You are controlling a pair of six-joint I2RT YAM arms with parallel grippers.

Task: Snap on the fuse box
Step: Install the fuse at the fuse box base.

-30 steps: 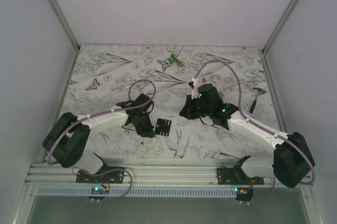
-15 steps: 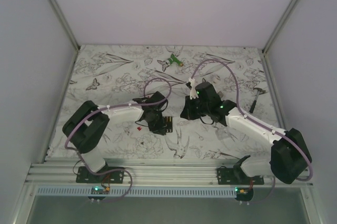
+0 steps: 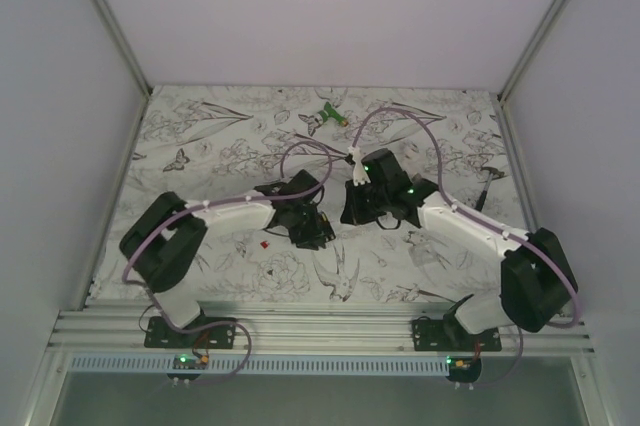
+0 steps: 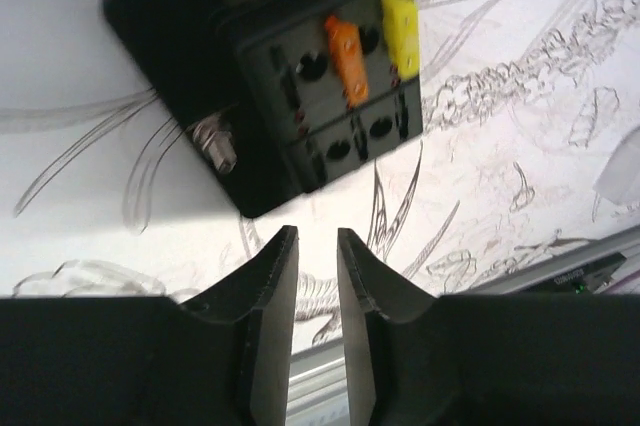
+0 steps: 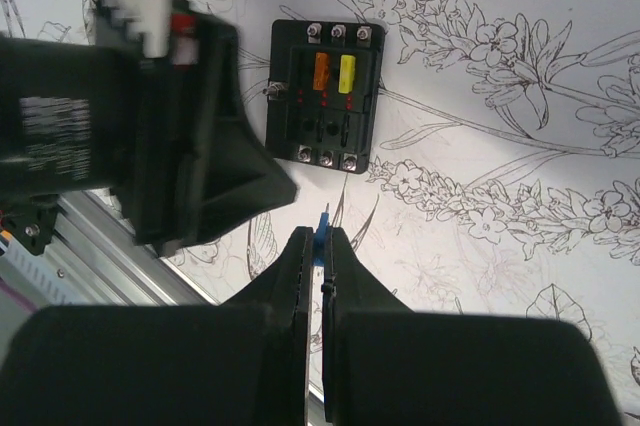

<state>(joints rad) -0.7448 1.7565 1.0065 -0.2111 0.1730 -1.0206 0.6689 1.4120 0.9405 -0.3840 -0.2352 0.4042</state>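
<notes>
Closest to the near edge of the flower-printed white worktop (image 3: 200,156), a tiny red plastic fuse (image 3: 263,244) lies loose. A sweeping arm could flick it over that edge.

Just beyond it, the left gripper (image 4: 317,238) hangs released, its fingers a narrow slit apart with nothing between them, right beside one corner of the flat black plastic rectangular fuse box (image 4: 270,96). The box lies unclamped near the middle of the worktop, an orange fuse (image 4: 345,58) and a yellow fuse (image 4: 401,31) already seated in it. Any brush from those fingers would probably turn or slide it and spoil the aim at the empty slots.

Farther in, the right gripper (image 5: 321,246) is clenched on a small blue plastic fuse (image 5: 322,220), pinched only at the very fingertips. Pressed down off-centre, it may twist, slip or jam, and the push could skid the box. The two wrists are crowded together over it, so a collision looks likely.

Toward the far edge, a green-and-white plastic object (image 3: 326,116) lies well apart and poses no danger.
</notes>
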